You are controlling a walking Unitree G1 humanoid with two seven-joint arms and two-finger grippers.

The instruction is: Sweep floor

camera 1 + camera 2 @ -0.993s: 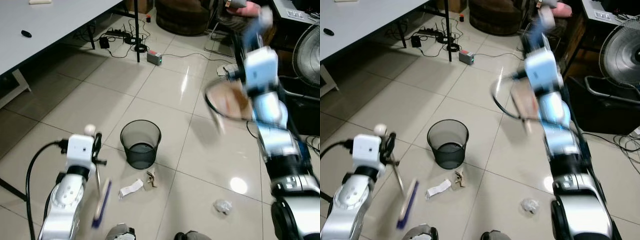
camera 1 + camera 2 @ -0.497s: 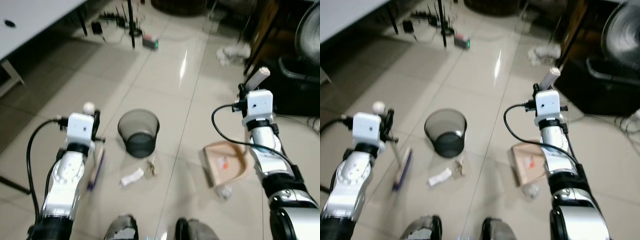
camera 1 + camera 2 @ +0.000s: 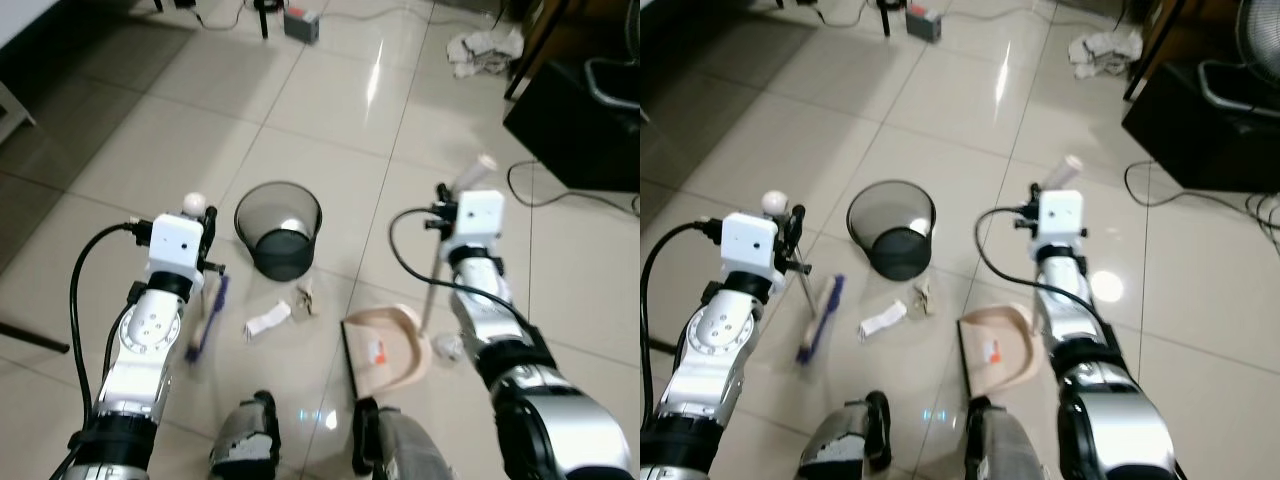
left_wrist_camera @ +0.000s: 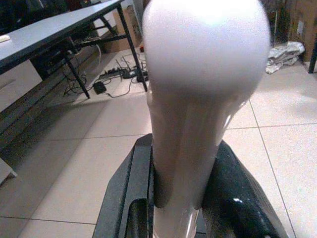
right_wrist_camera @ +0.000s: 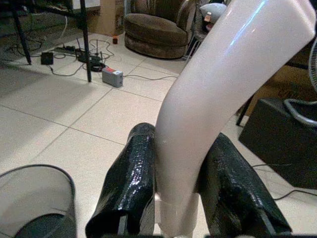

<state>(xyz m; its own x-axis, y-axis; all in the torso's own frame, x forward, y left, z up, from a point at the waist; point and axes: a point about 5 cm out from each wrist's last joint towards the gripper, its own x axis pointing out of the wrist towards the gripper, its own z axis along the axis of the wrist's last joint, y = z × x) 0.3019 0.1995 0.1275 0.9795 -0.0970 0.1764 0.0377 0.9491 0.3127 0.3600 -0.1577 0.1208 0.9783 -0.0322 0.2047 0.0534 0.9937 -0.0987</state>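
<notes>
We stand on a pale tiled floor (image 3: 330, 130) with both arms out in front of us. The biggest thing near us is the black mesh bin (image 3: 279, 230), upright on the tiles between our two arms. Next comes the beige dustpan (image 3: 388, 350), lying flat on the floor just ahead of our feet, its long pale handle (image 5: 218, 99) rising to our right gripper (image 5: 176, 191), whose two black fingers (image 5: 131, 183) are closed tight on it. Our left gripper (image 4: 176, 198) has its fingers clamped on the white round-topped broom handle (image 4: 198, 99); the blue broom head (image 3: 206, 318) rests on the floor beside our left arm, to the left of the litter. Between broom and dustpan lie a crumpled white paper scrap (image 3: 266, 319) and a small brown scrap (image 3: 307, 299), near the bin. A small white wad (image 3: 447, 347) sits just beside the dustpan's right edge.
</notes>
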